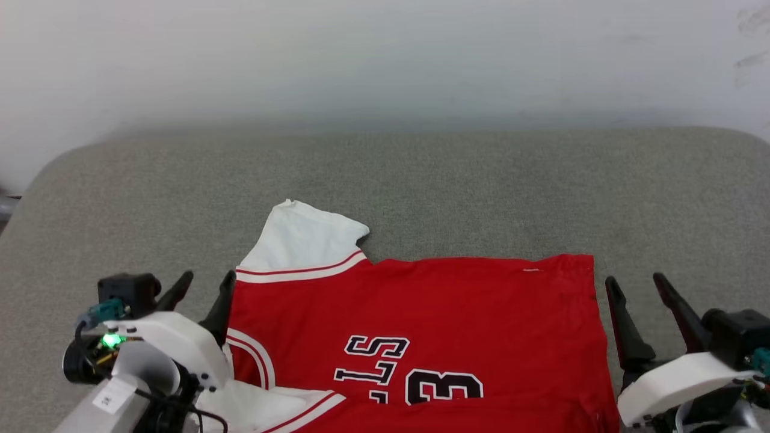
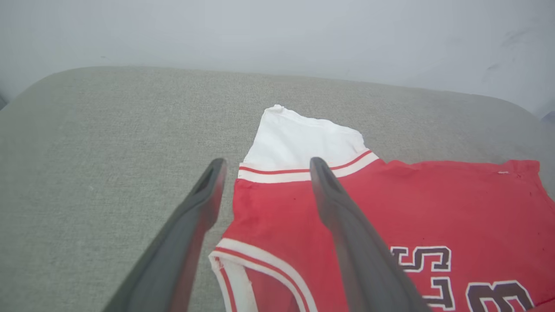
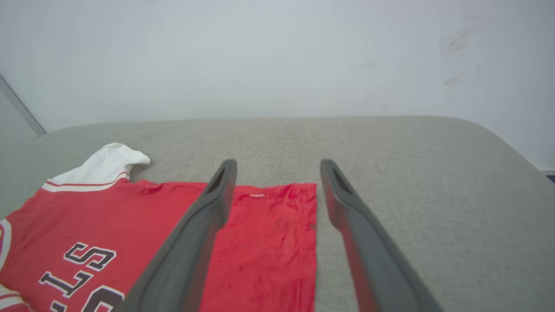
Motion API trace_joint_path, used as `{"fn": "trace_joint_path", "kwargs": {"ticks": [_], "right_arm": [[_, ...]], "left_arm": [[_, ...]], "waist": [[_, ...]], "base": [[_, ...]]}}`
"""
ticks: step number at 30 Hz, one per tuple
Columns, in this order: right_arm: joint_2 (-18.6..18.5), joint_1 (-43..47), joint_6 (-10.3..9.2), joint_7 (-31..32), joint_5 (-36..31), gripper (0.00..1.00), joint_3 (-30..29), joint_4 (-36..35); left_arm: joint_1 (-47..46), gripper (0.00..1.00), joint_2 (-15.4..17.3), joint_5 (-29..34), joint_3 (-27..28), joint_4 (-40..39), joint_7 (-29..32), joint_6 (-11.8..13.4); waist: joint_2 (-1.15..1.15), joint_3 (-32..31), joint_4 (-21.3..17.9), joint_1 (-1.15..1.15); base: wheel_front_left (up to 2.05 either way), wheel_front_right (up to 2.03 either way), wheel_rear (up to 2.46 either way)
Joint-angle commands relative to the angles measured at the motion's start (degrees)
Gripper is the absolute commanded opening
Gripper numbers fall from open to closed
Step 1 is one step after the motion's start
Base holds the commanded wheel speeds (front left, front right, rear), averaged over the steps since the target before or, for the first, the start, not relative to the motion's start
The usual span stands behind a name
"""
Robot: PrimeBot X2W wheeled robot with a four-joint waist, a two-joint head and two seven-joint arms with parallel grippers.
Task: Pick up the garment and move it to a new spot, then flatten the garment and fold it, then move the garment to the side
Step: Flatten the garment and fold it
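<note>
Grey cloth-covered table (image 1: 421,180) against a pale wall (image 1: 385,60). On it, toward the near edge and roughly midway between the left and right edges, the garment (image 1: 457,313): spread front-up, neck end toward the left edge, hem toward the right edge, black lettering (image 1: 376,349) and number (image 1: 445,388) showing. Mostly smooth across the red body, with slight rumpling near the far hem corner. White far sleeve (image 1: 304,240) sticking out toward the far edge, tip a little curled. White near sleeve (image 1: 264,406) at the near side, partly cut off by the bottom of the head view.

At the neck end, left gripper (image 1: 208,275), jaws wide apart, nothing between them; in the left wrist view, one finger (image 2: 342,225) over the red shoulder, the other over bare table. At the hem end, right gripper (image 1: 633,278), jaws likewise wide apart and empty, straddling the hem's edge in the right wrist view. No finger brushes the cloth.

Judged from the lie of things: pick-up and move to a spot apparently done, flattening largely done or close to it. One fold seen already, near side over the front: full body length laid out, far sleeve not tucked in. Left to do: perhaps smoothing the far sleeve, then the rest of the folding, then shifting the folded garment to the side. Nearest strip of the shirt out of view, so flatness there unconfirmed.
</note>
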Motion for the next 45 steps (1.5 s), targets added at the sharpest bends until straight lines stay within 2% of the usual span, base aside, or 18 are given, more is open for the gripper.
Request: {"fn": "trace_joint_path", "kwargs": {"ticks": [1, 6, 9, 17, 18, 22, 28, 34, 35, 36, 37, 40, 45], "right_arm": [[0.43, -1.66, -0.03, 0.16, -0.76, 1.0, 0.05, -1.44], [1.06, -5.37, -0.03, 0.19, -0.6, 1.0, 0.99, -4.99], [1.23, -7.12, -0.03, -0.43, -0.43, 1.0, 1.36, -6.01], [1.31, -10.33, -0.03, -2.43, 1.73, 1.0, 3.05, -5.97], [1.31, -10.33, -0.03, -2.43, 1.73, 1.0, 3.05, -5.97], [1.31, -10.84, -0.03, -3.51, 3.14, 1.0, 3.74, -5.34], [1.31, -11.38, -0.03, -5.37, 4.91, 1.0, 4.43, -4.01], [1.3, -11.91, -0.03, -6.69, 6.43, 1.0, 5.04, -2.33], [1.3, -11.96, -0.03, -6.8, 6.65, 1.0, 4.98, -1.97], [1.3, -11.95, -0.03, -6.93, 6.78, 1.0, 4.97, -1.65], [1.3, -11.96, -0.03, -7.0, 6.96, 1.0, 4.87, -1.41], [1.31, -12.42, -0.03, -6.71, 7.68, 1.0, 4.74, -0.91], [1.31, -13.26, -0.03, -5.09, 9.91, 1.0, 4.4, 0.62]], "left_arm": [[-2.57, 1.0, -0.19, 0.42, 0.5, 0.64, -0.44, -0.31], [-10.67, 1.0, -0.45, 0.57, 1.23, 4.41, 0.34, -3.05], [-15.6, 1.0, 0.03, -0.39, 1.42, 7.22, 2.8, -5.63], [-27.82, 1.0, 3.94, -4.51, 0.29, 15.91, 17.57, -14.09], [-27.82, 1.0, 3.94, -4.51, 0.29, 15.91, 17.57, -14.09], [-32.78, 1.0, 6.54, -6.3, -0.47, 19.43, 26.22, -16.12], [-37.18, 1.0, 8.87, -7.96, -2.52, 22.53, 37.4, -17.13], [-34.69, 1.0, 8.45, -11.1, -6.53, 25.18, 50.08, -17.62], [-33.82, 0.57, 8.07, -11.8, -7.08, 25.73, 52.2, -17.31], [-33.1, 0.35, 7.8, -11.96, -7.81, 26.02, 53.95, -17.06], [-32.6, 0.0, 7.55, -12.23, -8.36, 25.99, 55.15, -16.86], [-31.95, 0.0, 6.66, -12.85, -8.5, 25.35, 55.77, -16.4], [-33.24, 0.0, 6.11, -12.35, -7.27, 24.76, 52.42, -16.12]], "waist": [[0.0, 4.21, -1.61, 0.0], [0.0, 10.55, -4.04, 0.0], [0.0, 13.41, -5.34, 0.0], [0.0, 18.44, -9.22, 0.0], [0.0, 18.44, -9.22, 0.0], [0.0, 20.55, -11.08, 0.0], [0.0, 23.38, -13.04, 0.0], [0.0, 24.61, -14.31, 0.0], [0.0, 24.76, -14.43, 0.0], [0.0, 24.81, -14.53, 0.0], [0.0, 24.93, -14.63, 0.0], [0.0, 25.21, -14.7, 0.0], [0.0, 24.94, -14.15, 0.0]], "base": [[0.0, 0.0, 0.0], [0.0, 0.0, 0.0], [0.0, 0.0, 0.0], [0.0, 0.0, 0.0], [0.0, 0.0, 0.0], [0.0, 0.0, 0.0], [0.0, 0.0, 0.0], [0.0, 0.0, 0.0], [0.0, 0.0, 0.0], [0.0, 0.0, 0.0], [0.0, 0.0, 0.0], [0.0, 0.0, 0.0], [0.0, 0.0, 0.0]]}}
